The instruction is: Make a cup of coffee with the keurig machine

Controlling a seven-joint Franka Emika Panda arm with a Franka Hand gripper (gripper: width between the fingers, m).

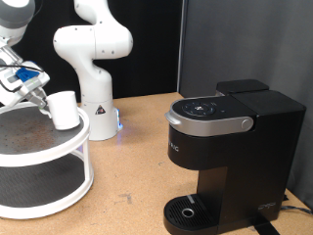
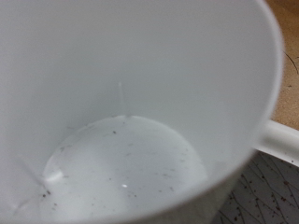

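The cup [image 1: 67,110], a plain white mug, stands slightly tilted at the edge of the top tier of a round white shelf [image 1: 39,147] at the exterior view's left. My gripper [image 1: 47,105] reaches in from the upper left, and its fingers close on the cup's handle, at its left side. In the wrist view the cup's white inside [image 2: 121,159] fills the frame, with dark specks on its bottom; my fingers do not show there. The keurig machine [image 1: 230,147], black with a silver-grey lid handle, stands at the exterior view's right with its lid down. Its round drip tray [image 1: 188,211] is bare.
A second white robot arm [image 1: 90,54] stands on its base behind the shelf, with a blue light near its foot. The shelf has a lower tier [image 1: 39,186]. Wooden tabletop [image 1: 132,157] lies between the shelf and the machine. A dark curtain hangs behind.
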